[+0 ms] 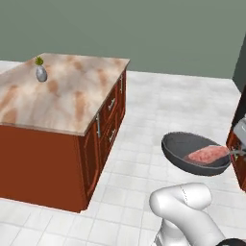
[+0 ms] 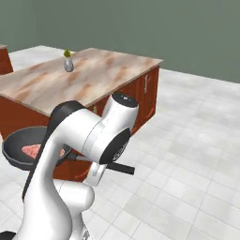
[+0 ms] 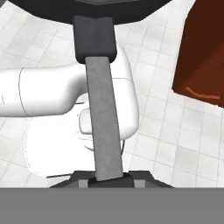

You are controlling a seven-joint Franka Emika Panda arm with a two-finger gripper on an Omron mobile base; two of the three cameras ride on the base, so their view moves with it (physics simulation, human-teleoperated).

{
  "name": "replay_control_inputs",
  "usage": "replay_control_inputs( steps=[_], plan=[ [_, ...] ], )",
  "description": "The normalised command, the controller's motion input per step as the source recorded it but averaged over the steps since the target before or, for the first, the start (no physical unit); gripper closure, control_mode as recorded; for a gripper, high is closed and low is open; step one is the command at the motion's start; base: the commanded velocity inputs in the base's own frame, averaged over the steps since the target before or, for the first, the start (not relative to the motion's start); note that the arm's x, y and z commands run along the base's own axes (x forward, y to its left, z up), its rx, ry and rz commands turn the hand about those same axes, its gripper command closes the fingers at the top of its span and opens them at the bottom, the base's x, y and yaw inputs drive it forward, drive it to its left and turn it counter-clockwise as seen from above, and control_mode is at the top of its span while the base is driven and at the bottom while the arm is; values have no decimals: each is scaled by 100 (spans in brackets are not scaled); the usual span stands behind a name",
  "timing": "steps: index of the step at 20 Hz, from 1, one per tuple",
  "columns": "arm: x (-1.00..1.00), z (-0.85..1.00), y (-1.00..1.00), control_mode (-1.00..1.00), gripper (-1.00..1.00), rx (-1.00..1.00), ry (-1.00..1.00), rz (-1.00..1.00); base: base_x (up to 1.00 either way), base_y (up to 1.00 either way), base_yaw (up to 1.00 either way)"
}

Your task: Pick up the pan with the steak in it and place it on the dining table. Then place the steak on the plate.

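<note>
The dark grey pan (image 1: 185,144) hangs in the air over the tiled floor, with the pinkish steak (image 1: 207,154) lying inside near its handle side. In the right base view the pan (image 2: 18,143) and steak (image 2: 33,151) show partly behind my arm. In the hand view my gripper (image 3: 109,179) is shut on the pan's straight handle (image 3: 103,118), which runs up to the pan's rim (image 3: 52,11). The dining table (image 1: 72,96) with its marble top stands to the left, apart from the pan. The plate is out of view.
A small grey vase (image 1: 41,72) with a green sprig stands on the table's far left part. A red-brown cabinet (image 1: 239,168) is close to the pan on the right. Open tiled floor (image 1: 153,110) lies between table and cabinet.
</note>
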Motion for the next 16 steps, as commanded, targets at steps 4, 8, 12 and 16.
replay_control_inputs(
  steps=[4, 8, 12, 16],
  plan=[
    [0, 0, 0, 100, 100, 0, 0, 0, -7, 0, 50],
    [0, 0, 0, 100, 100, 0, 0, 0, -7, 0, 50],
    [0, 0, 0, 100, 100, 0, 0, 0, -7, 0, 50],
    [0, 0, 0, 100, 100, 0, 0, 0, -7, 0, 50]
  ],
)
